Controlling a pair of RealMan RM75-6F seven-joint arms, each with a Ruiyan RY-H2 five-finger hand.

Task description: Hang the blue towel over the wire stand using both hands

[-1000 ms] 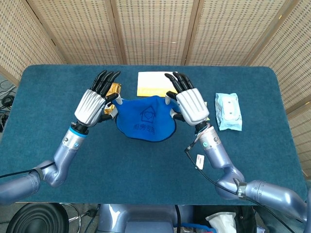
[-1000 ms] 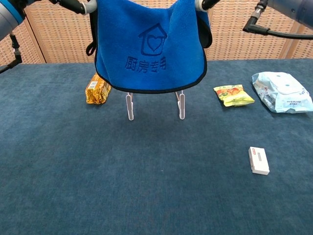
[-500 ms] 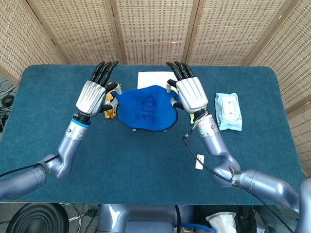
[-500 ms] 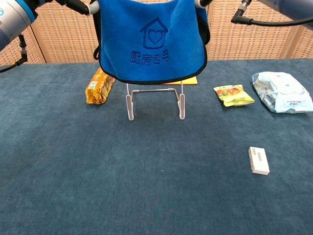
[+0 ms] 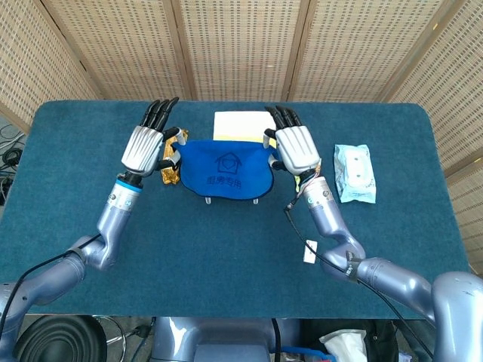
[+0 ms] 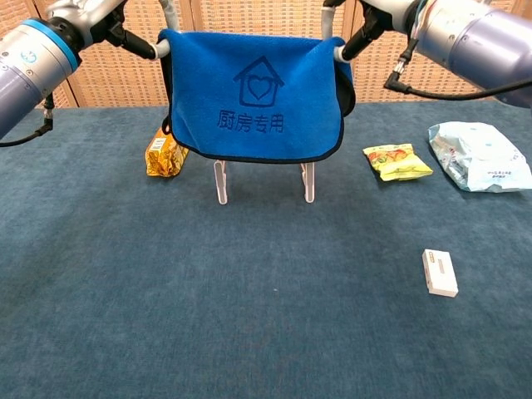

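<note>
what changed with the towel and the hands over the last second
Both hands, left and right, carried the blue embroidered towel away from the robot and lowered it, so it now hangs in front of the clear wire stand, hiding its crossbar. Both hands still hold the towel's upper corners. The orange snack packet, yellow packet, wipes pack and small white box stayed put.

wire stand [image 6: 263, 184] top hidden by blue towel [image 6: 253, 96]
</note>
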